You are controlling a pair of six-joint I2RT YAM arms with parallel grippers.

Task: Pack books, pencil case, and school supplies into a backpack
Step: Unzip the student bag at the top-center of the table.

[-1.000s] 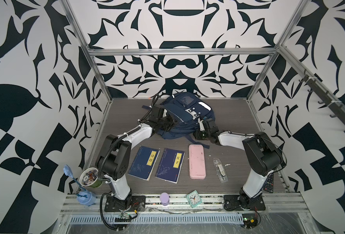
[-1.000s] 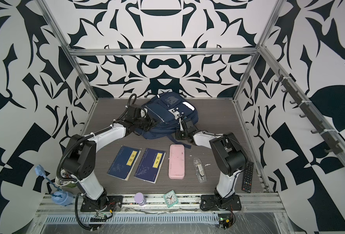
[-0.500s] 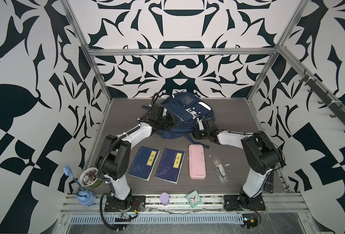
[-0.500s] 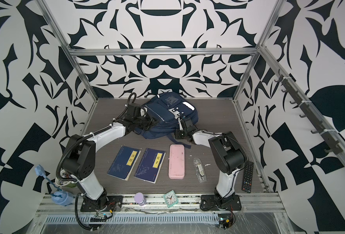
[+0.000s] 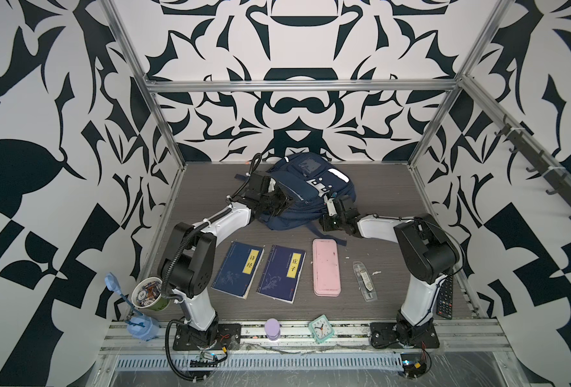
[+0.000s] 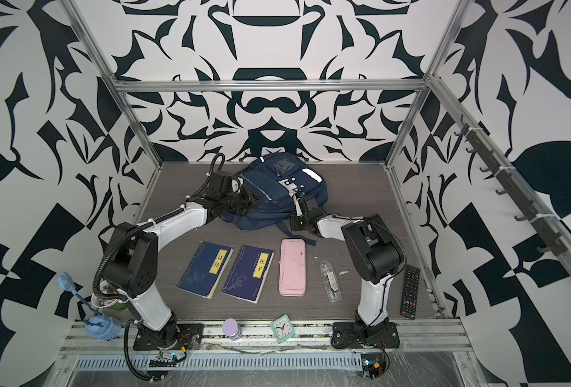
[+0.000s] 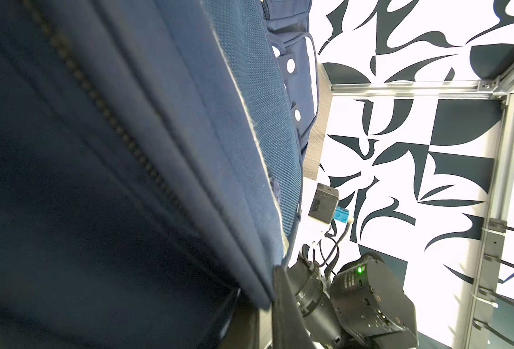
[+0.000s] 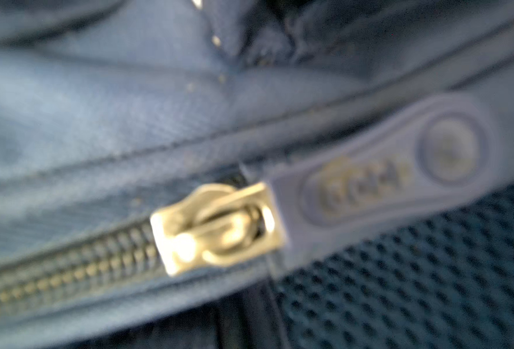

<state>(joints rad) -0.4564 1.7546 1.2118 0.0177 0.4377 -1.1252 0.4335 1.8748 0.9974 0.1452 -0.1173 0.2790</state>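
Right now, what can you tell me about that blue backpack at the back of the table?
The backpack is navy fabric, soft and slumped, lying front-up on the grey table near the back wall. Its front carries white patches with dark buttons, a silver reflective strip and several zips. The right wrist view shows, blurred, a gold zip slider with a blue pull tab beside mesh. The left gripper and right gripper are both against its sides.

The navy backpack (image 5: pixel 305 187) lies farthest back, front pockets up. In front of it, in one row, lie two dark blue books (image 5: pixel 238 273), flat, yellow labels up. Next come the pink pencil case (image 5: pixel 326 267) and the clear packet (image 5: pixel 364 280). The backpack's strap reaches the pencil case; the others lie apart.
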